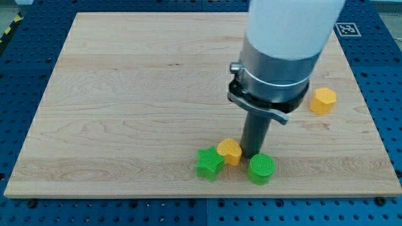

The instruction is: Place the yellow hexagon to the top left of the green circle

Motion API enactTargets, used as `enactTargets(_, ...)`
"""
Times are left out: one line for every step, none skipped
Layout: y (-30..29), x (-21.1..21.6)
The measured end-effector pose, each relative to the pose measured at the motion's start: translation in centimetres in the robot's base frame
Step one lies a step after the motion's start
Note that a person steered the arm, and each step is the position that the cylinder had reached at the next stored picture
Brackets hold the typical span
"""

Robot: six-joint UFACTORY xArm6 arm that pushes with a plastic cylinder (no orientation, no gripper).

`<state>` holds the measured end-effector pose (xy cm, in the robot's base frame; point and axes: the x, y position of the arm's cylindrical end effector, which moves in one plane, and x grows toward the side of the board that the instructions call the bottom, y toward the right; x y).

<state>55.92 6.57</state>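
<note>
Nearest the camera, low on the wooden board point(125, 94), sits the green circle point(261, 168), a ribbed round block close to the near edge and a little right of centre. Just to its left and slightly farther back lies a small yellow block point(229, 150); its shape I cannot make out for certain, since it looks rounded or heart-like. That yellow piece touches, or very nearly touches, a green star-shaped block point(209, 163) on its near left, so the three form a tight cluster.

The yellow hexagon point(323, 100) is well apart from this group: it rests far off to the right, near the board's right edge and farther from the camera than the green circle. It therefore lies to the circle's far right, not its far left.

My tip point(254, 156) comes down between the small yellow block and the green circle, just behind the circle's far-left rim and beside the yellow piece's right side. Whether it actually touches either one I cannot tell. As a plain dark rod it has nothing to open or close, and it holds nothing. Above it, the arm's grey collar and white body point(286, 37) hide part of the board's far right.

Around the board runs a blue perforated table point(19, 75).
</note>
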Motion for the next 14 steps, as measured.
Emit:
enactTargets(-0.2,-5.1)
enactTargets(2.7,-12.4)
enactTargets(10.2,-17.4)
enactTargets(18.9,-17.0)
enactTargets(20.7,-13.3)
enactTargets(19.3,-11.0)
enactTargets(17.7,-8.8)
enactTargets(15.2,-7.8)
enactTargets(14.8,-9.9)
enactTargets(14.8,-11.1)
enactTargets(14.1,-11.4)
enactTargets(12.8,-13.1)
enactTargets(11.6,-12.6)
enactTargets(9.0,-10.8)
